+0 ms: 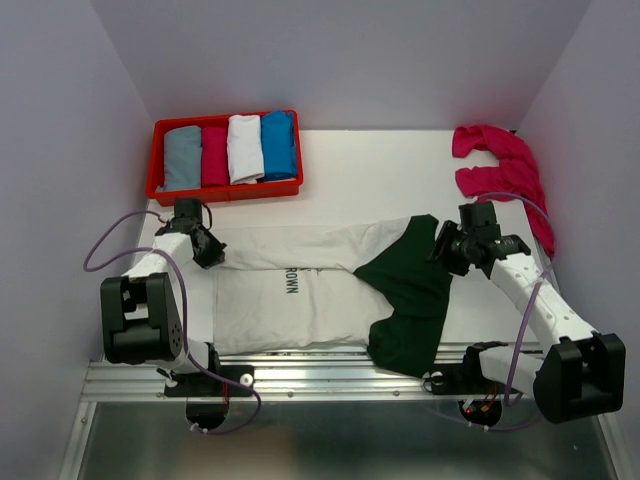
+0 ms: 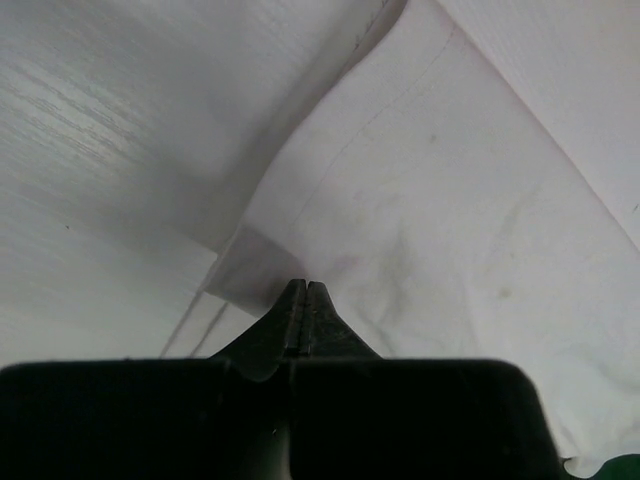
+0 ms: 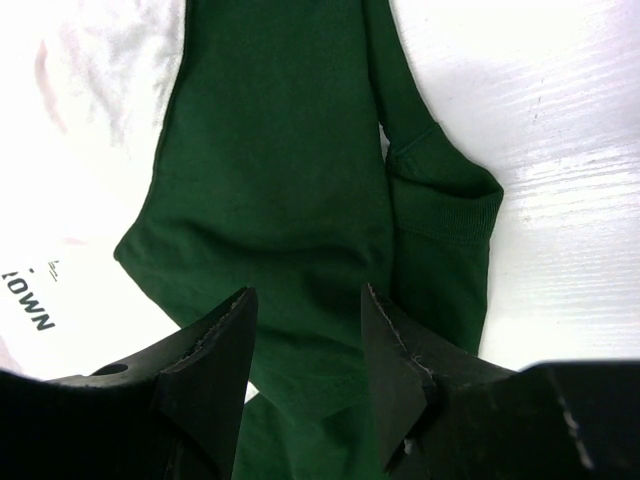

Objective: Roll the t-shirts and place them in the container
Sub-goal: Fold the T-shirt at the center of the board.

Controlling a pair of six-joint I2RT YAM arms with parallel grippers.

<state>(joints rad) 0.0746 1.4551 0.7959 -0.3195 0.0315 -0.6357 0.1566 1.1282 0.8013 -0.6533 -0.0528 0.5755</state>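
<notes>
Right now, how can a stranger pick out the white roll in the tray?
Look at the red tray in the far left corner of the table. Four cloth rolls lie inside; it is the white roll, between the magenta roll and the blue roll.

I see a white t-shirt [image 1: 270, 305] with dark green sleeves [image 1: 410, 285] and small dark lettering [image 1: 291, 280] just on the near side of the red tray [image 1: 225, 191], magenta-pink t-shirts [image 1: 505, 165] well to that tray's right, and grey, crimson, white and blue rolls [image 1: 244, 148] inside it.
</notes>
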